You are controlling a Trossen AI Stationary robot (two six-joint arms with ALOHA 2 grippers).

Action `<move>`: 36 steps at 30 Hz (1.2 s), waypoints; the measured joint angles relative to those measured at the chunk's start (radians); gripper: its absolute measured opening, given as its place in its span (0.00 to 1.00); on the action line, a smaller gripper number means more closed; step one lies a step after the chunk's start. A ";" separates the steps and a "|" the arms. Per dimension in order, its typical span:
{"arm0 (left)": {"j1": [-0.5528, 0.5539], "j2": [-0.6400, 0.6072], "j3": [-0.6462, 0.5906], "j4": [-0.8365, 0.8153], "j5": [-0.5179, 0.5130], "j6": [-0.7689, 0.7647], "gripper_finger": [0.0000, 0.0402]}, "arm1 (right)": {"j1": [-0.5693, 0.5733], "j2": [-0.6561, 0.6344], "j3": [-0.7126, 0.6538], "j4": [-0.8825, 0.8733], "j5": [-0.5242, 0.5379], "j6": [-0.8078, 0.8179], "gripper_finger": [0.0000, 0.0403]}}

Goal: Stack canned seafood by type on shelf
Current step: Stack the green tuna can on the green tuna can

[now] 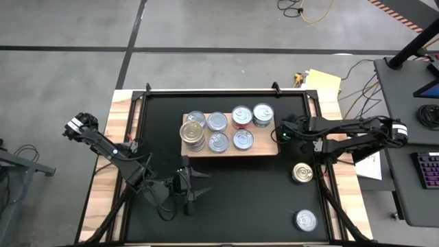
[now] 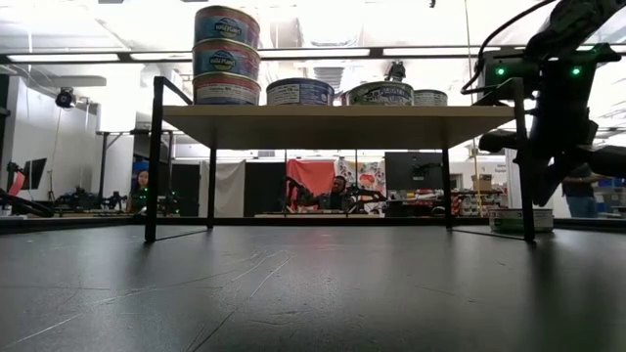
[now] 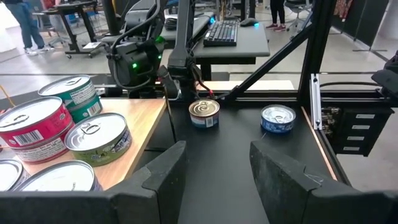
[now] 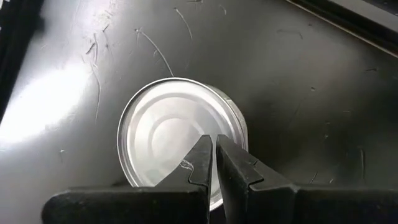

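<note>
Two loose cans lie on the bench off the shelf [image 1: 230,147]: a gold-lidded can [image 1: 302,172] just below the right gripper [image 1: 283,131], a silver-lidded can [image 1: 306,220] farther. That gripper, nearer, is closed and empty. The left gripper [image 1: 194,184], half open, holds nothing, well apart.

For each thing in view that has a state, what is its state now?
Shelf: holds seven groups of tins.
Stack of tins: three high, at the shelf's left end.
Gold-lid tin: on the black mat, upright, not yet shelved.
Silver-lid tin: on the mat, upright, not yet shelved.
Left gripper: jaws open, empty.
Right gripper: jaws shut, empty, above a tin.
</note>
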 joint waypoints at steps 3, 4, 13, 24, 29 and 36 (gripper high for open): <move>-0.002 0.000 0.000 0.000 0.000 0.000 0.40 | 0.000 0.000 0.000 -0.004 -0.006 0.000 0.03; -0.003 0.000 0.000 0.000 0.000 0.000 0.40 | 0.000 0.000 0.000 -0.006 -0.010 0.000 0.03; -0.005 -0.001 0.000 0.000 0.000 0.000 0.40 | 0.000 0.001 -0.028 -0.010 -0.039 0.020 0.03; -0.005 -0.001 0.001 0.000 0.000 0.000 0.40 | 0.000 0.000 -0.042 -0.017 -0.077 0.027 0.03; -0.005 -0.002 0.001 0.000 0.000 0.000 0.40 | 0.000 0.000 -0.042 -0.018 -0.088 0.022 0.03; -0.005 -0.002 0.001 0.000 0.000 0.000 0.40 | 0.011 0.000 -0.042 -0.018 -0.113 0.012 0.03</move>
